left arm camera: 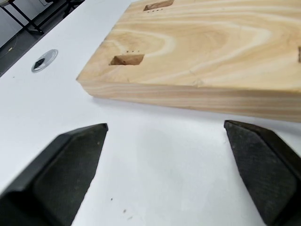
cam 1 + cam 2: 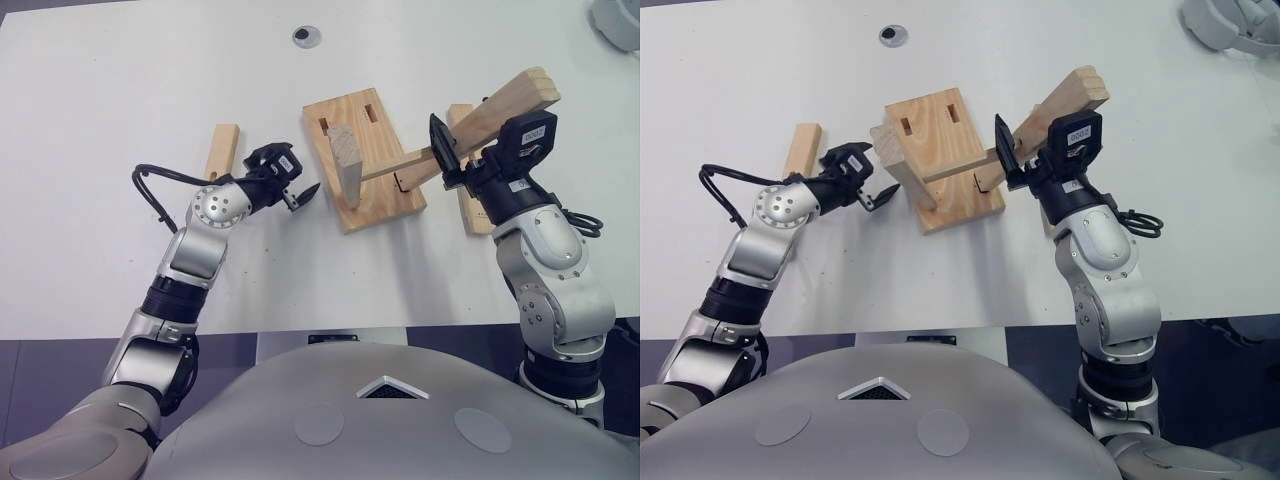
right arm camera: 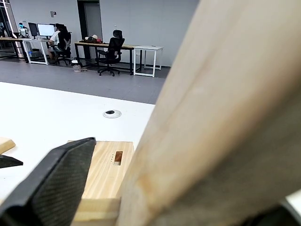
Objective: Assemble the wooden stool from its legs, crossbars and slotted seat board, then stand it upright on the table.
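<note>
The slotted seat board (image 2: pixel 375 150) lies flat in the middle of the table, and one wooden leg (image 2: pixel 345 160) stands in it. A crossbar (image 2: pixel 395 170) runs from that leg toward my right gripper (image 2: pixel 452 158). That gripper is shut on a second leg (image 2: pixel 510 100), held tilted above the board's right edge. In the right wrist view the held leg (image 3: pixel 221 122) lies against a black finger (image 3: pixel 56 183). My left gripper (image 2: pixel 303 197) is open, low over the table just left of the board. Its fingers (image 1: pixel 70 160) face the board's edge (image 1: pixel 197 92).
A loose leg (image 2: pixel 222 150) lies on the table beyond my left arm. Another wooden piece (image 2: pixel 478 215) lies under my right arm. A round grommet (image 2: pixel 306 38) sits at the far middle, and a grey object (image 2: pixel 615 20) at the far right corner.
</note>
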### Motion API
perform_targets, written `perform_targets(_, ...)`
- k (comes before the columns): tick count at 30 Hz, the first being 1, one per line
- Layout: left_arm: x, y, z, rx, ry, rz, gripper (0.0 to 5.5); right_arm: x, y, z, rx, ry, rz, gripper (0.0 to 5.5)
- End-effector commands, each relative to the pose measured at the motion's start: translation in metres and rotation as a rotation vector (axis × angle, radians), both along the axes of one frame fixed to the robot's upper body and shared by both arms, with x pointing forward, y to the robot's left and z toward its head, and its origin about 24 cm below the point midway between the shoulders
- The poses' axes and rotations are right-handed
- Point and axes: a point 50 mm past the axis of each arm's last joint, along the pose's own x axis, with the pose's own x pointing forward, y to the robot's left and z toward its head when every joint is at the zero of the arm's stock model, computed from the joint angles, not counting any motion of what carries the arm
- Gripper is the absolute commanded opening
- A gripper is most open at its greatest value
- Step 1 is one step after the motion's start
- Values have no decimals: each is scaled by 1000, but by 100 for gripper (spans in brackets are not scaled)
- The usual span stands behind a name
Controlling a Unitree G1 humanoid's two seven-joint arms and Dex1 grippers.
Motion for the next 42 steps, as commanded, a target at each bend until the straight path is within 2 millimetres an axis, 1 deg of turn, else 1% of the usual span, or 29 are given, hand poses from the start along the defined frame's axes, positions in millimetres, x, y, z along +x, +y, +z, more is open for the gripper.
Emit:
perform_targets(1, -10, 2, 25, 43, -54, -4, 457, -5, 0, -8, 19, 65, 16, 384)
perform_targets(3, -17, 5, 47, 29, -88, 47, 457, -4, 0, -3, -8, 34, 34, 384)
perform_targets(4, -19, 5, 58, 8, -97, 87, 457, -5, 1, -4, -65, 35, 47, 384)
perform_targets(6, -21, -1, 78, -90, -95, 169, 457, -9, 1, -12, -229, 54, 82, 384)
perform_targets(9, -20, -13, 95, -169, -84, 245, 457, -11, 3, -18, -352, 60, 125, 384)
perform_targets(13, -16, -26, 105, -209, -80, 321, 457, -8, 4, -14, -497, 31, 171, 384)
perform_targets(17, -8, -38, 114, -210, -112, 350, 457, -8, 13, -11, -599, 8, 230, 384)
perform_targets(22, 1, -41, 113, -192, -132, 368, 457, -9, 25, -7, -670, -51, 324, 384)
perform_targets(27, 4, -47, 107, -205, -119, 343, 457, -9, 32, -5, -700, -77, 367, 384)
perform_targets(30, 9, -46, 107, -209, -131, 338, 457, -11, 27, -11, -642, -25, 339, 384)
perform_targets(33, 11, -31, 104, -199, -143, 368, 457, -12, 22, -12, -348, 36, 241, 384)
perform_targets(37, 14, -5, 103, -170, -190, 411, 457, -15, 12, -6, -50, -14, 190, 384)
perform_targets(40, 17, 14, 108, -215, -259, 463, 457, -16, 8, -1, 24, -65, 146, 384)
perform_targets(42, 19, 31, 113, -229, -338, 523, 457, -13, -1, 4, 44, -108, 70, 384)
